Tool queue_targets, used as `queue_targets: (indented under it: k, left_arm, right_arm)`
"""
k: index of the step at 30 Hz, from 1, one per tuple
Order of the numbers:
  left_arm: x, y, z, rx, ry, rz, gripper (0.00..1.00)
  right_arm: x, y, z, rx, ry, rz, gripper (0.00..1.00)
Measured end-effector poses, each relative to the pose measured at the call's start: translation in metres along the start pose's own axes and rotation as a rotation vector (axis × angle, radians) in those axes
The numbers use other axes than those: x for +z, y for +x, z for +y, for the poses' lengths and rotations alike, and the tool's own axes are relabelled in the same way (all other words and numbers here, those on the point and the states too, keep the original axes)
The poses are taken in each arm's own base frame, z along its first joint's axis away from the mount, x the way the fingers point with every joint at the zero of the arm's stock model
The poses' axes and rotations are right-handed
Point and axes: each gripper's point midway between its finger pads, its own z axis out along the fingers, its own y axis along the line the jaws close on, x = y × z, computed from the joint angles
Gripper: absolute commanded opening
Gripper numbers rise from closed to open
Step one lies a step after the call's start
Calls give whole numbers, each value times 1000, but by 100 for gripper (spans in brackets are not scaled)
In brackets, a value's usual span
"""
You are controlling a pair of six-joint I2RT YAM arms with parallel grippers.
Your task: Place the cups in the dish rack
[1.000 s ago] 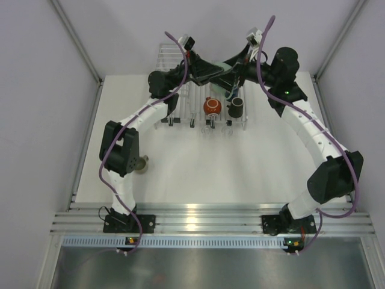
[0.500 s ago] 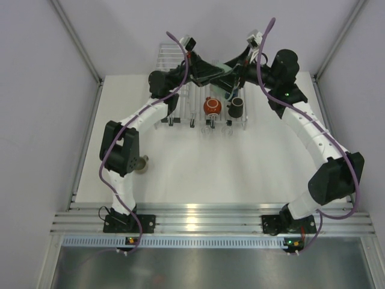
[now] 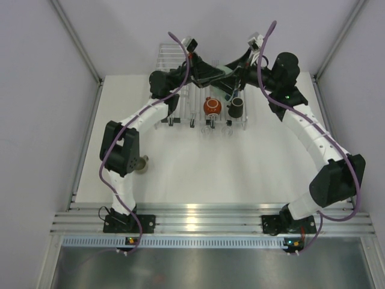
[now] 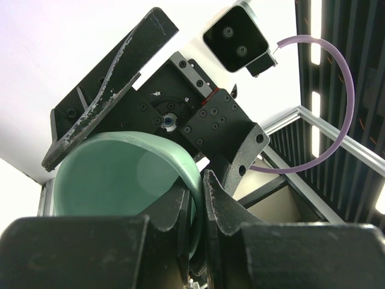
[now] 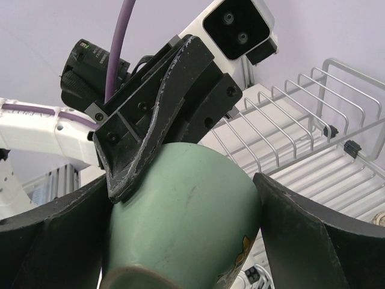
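We see both grippers meeting on one mint-teal cup [image 4: 108, 180], held above the dish rack [image 3: 194, 102] at the far edge of the surface [image 3: 180, 174].

Starting at the left, an olive-grey cup [image 3: 142, 164] stands alone on the surface near its left edge, partly hidden behind the left arm. Further in, the left gripper [image 4: 195, 186] has its jaws almost closed, pinching the mint-teal cup's wall at the rim, one finger inside and one outside. Nearer us, at the near end of the rack's bars, an orange-red cup [image 3: 211, 106] rests with a brown cup [image 3: 237, 107] close on its right. On the right, the right gripper [image 5: 183, 180] has its jaws spread wide around the mint-teal cup's body, a finger against each side, so we read it as gripping too.
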Motion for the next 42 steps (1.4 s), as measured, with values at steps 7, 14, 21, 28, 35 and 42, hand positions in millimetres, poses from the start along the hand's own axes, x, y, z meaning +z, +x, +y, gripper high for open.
queue_targets:
  k: [7, 14, 21, 28, 35, 42]
  left_arm:
    - [2, 3, 0, -4, 1, 8, 0]
    - [-6, -19, -4, 5, 12, -76, 0]
    - [-19, -42, -22, 36, 38, -154, 0]
    - [-16, -37, -26, 32, 49, -146, 0]
    - [-15, -37, -26, 31, 50, -146, 0]
    - [-11, -36, -34, 43, 64, -135, 0]
  right_arm:
    - [-4, 1, 1, 0, 8, -6, 90]
    - [-24, 4, -13, 21, 46, 7, 99]
    - [-42, 15, -39, 61, 119, 21, 99]
    - [-41, 9, -33, 86, 90, 0, 99]
    - [-40, 2, -22, 98, 48, -13, 99]
    - [-40, -12, -11, 89, 11, -35, 99]
